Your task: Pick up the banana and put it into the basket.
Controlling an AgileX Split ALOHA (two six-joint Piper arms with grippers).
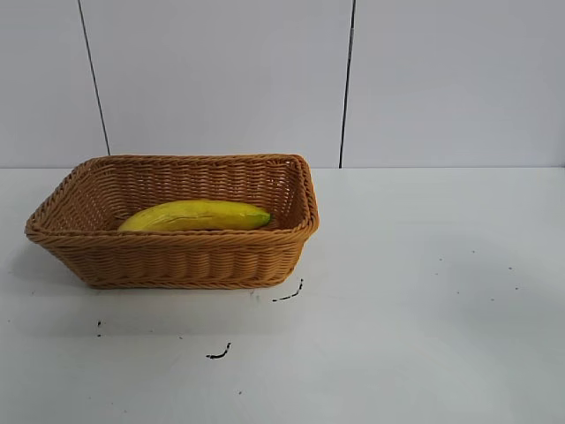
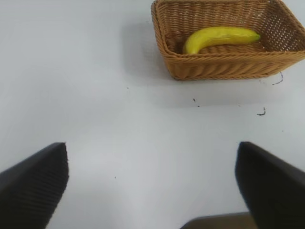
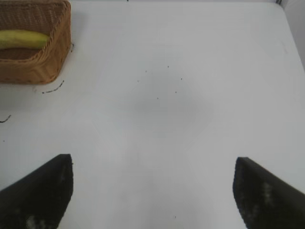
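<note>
Left of centre in the exterior view, banana [image 1: 196, 215] lies inside basket [image 1: 177, 256], long axis along basket's length; task looks done. Left claw [image 2: 151, 186] and right claw [image 3: 152, 191] gape wide, empty, over bare bench [image 1: 424, 291]; basket well apart at upper frame of both wrist views.

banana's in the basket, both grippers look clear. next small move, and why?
Probably none beyond parking. The banana lies flat inside the basket, touching no gripper. The right gripper is open over bare table, well away from the basket; the left gripper is open too, also apart. I'd settle the right arm at rest and stop.
</note>
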